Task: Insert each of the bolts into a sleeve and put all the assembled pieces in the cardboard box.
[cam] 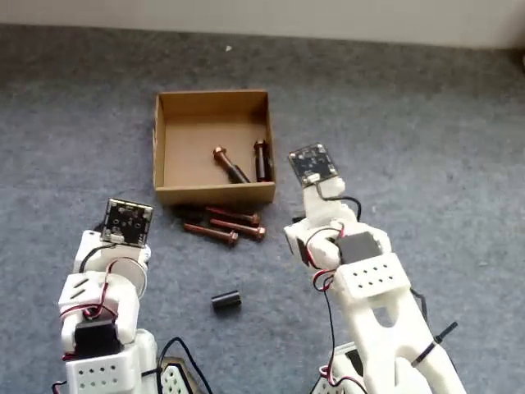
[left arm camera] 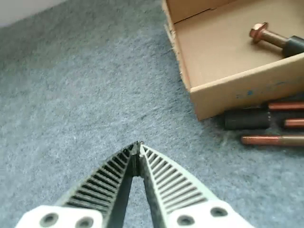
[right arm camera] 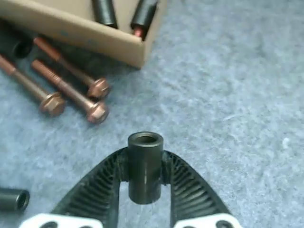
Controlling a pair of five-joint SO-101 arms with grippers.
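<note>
Right gripper (right arm camera: 144, 160): clamped on a sleeve (right arm camera: 145, 171), near the box (right arm camera: 95, 38).
Left gripper (left arm camera: 137, 145): closed, beside the box.
Bolts (cam: 223, 224): beside the box.

Brown cardboard box (cam: 215, 194), open on top, with two assembled pieces inside toward the right arm's side: one copper bolt in a black sleeve (cam: 230, 166) lying slanted, the other (cam: 262, 160) along the wall. Just in front of the box, three loose copper bolts (cam: 238, 227) side by side, heads pointing away from a black sleeve (cam: 187, 213) at the front wall, one shank reaching its mouth, inserted or only touching not clear. Farther from the box, one more black sleeve (cam: 226, 301) alone on its side, and another (right arm camera: 145, 175) upright, clamped between the fingers of the right gripper (right arm camera: 144, 159)
</note>
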